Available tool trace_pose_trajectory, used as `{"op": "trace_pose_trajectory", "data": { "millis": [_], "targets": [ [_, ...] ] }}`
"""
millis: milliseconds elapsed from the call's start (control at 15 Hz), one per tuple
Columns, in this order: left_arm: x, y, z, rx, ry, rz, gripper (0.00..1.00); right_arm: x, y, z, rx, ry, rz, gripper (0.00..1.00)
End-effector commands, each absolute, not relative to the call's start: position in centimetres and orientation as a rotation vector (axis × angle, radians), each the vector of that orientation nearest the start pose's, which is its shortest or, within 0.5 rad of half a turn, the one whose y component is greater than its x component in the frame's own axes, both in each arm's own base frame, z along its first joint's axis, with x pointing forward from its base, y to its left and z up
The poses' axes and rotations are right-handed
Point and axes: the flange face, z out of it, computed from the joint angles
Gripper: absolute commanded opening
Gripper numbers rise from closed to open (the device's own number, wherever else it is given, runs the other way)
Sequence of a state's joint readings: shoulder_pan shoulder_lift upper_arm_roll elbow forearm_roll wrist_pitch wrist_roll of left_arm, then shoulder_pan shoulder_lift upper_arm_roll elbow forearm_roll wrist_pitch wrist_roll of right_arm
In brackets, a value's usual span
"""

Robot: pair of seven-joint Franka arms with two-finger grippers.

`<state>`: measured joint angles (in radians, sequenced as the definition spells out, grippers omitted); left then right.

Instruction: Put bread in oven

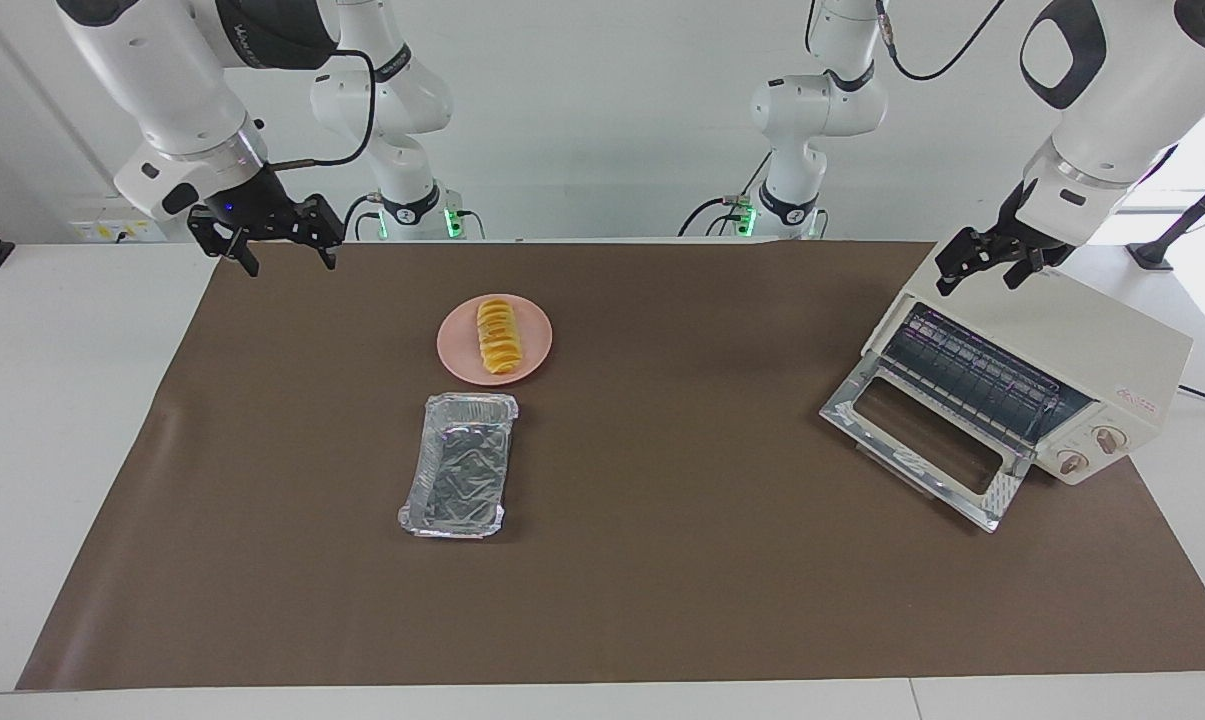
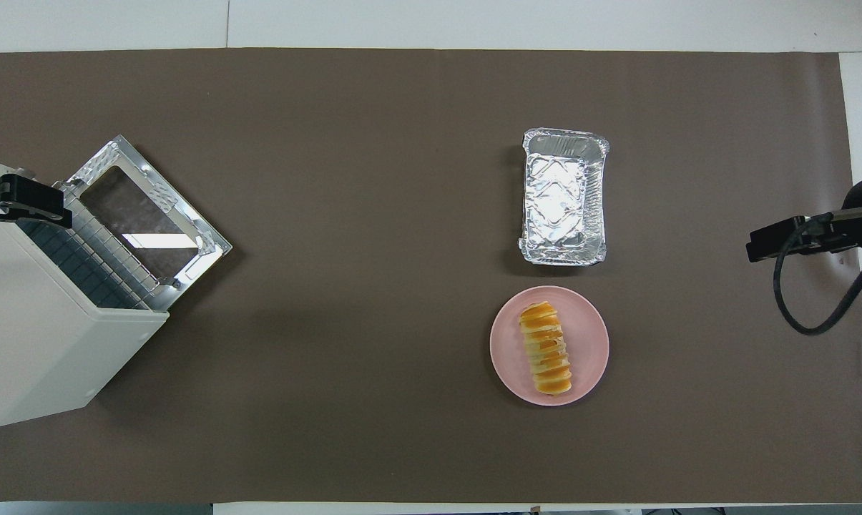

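Note:
The bread (image 1: 499, 336) (image 2: 546, 348), a ridged golden loaf, lies on a pink plate (image 1: 455, 352) (image 2: 506, 350) at mid-table, toward the right arm's end. The cream-white oven (image 1: 1062, 335) (image 2: 37, 336) stands at the left arm's end with its glass door (image 1: 924, 440) (image 2: 152, 214) dropped open and the wire rack (image 1: 972, 375) showing. My left gripper (image 1: 977, 280) (image 2: 26, 204) hangs open just over the oven's top corner, holding nothing. Over the mat's edge at the right arm's end my right gripper (image 1: 289, 262) (image 2: 785, 239) is raised, open and empty, well apart from the bread.
A crinkled silver foil tray (image 1: 459, 465) (image 2: 564, 197) sits beside the plate, farther from the robots. A brown mat (image 1: 662, 580) covers most of the white table. A black cable (image 2: 817, 307) loops under the right wrist.

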<state>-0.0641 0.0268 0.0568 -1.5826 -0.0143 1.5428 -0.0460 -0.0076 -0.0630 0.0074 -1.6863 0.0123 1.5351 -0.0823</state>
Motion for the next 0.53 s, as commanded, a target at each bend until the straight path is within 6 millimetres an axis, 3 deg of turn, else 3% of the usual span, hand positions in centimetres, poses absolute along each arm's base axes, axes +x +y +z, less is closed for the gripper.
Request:
{"op": "trace_pose_trajectory", "data": {
  "millis": [0, 467],
  "targets": [
    [55.34, -0.42, 60.23, -3.143, -0.063, 0.101, 1.00, 52.73, -0.20, 60.12, -3.117, -0.141, 0.128, 1.00],
    [55.34, -0.42, 60.23, -3.143, -0.063, 0.101, 1.00, 52.35, 0.01, 59.85, -3.120, -0.143, 0.145, 1.00]
  ]
}}
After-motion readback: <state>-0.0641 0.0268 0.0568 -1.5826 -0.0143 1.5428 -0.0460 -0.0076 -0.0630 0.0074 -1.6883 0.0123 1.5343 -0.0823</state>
